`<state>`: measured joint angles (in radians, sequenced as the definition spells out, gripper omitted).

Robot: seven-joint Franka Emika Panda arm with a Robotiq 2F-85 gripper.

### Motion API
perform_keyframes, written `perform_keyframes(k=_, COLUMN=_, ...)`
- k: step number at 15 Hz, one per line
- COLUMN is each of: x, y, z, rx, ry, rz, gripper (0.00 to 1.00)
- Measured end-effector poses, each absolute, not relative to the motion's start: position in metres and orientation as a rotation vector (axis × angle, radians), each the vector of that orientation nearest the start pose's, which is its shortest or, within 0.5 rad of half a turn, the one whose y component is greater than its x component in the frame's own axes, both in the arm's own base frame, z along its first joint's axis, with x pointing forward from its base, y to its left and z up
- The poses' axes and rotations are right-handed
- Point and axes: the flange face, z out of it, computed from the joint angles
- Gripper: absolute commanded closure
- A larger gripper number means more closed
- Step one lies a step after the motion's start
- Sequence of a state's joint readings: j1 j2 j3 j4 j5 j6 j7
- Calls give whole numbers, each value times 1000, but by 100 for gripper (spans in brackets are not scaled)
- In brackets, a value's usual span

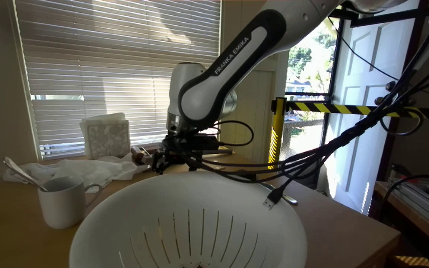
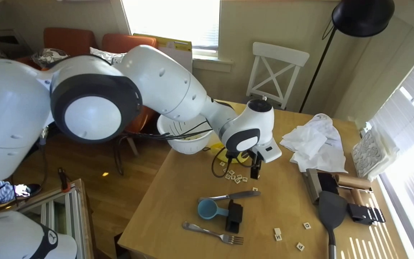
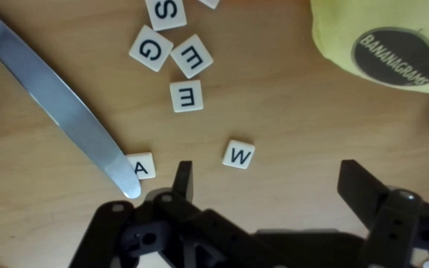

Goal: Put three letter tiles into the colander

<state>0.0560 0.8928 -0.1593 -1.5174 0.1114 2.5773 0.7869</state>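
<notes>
Walls painted beige, floor laid in wood. Pale wood table is placed beside white blinds; sun is let through the slats and cast in stripes on the table edge nearest them. Far window is blown out white. White chair, cross-backed, is parked just past the table's far edge, black lamp beside it. Orange chairs, probably two, are partly hidden near the far window. White door is swung open; sunlit trees are framed beyond. Striped tape is run across from a yellow post.
</notes>
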Motion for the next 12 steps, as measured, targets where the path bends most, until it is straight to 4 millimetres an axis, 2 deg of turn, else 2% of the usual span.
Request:
perform_keyframes(k=4, x=721, y=-64, z=126, rx=-2764, ry=1449, rz=-265, gripper=0)
perform_keyframes(k=5, x=722, y=-65, z=123, rx=-2756, ry=1462, rz=-264, gripper=11)
perform_keyframes(k=7, x=724, y=-66, z=120, rx=-2743, ry=1481, rz=-269, gripper=23)
perform_keyframes(k=10, x=729, y=-67, z=125, rx=-2720, ry=1505, rz=-285, gripper=50)
perform_keyframes(k=12, x=731, y=-67, z=127, rx=-2715, ry=1514, rz=-281, gripper=55)
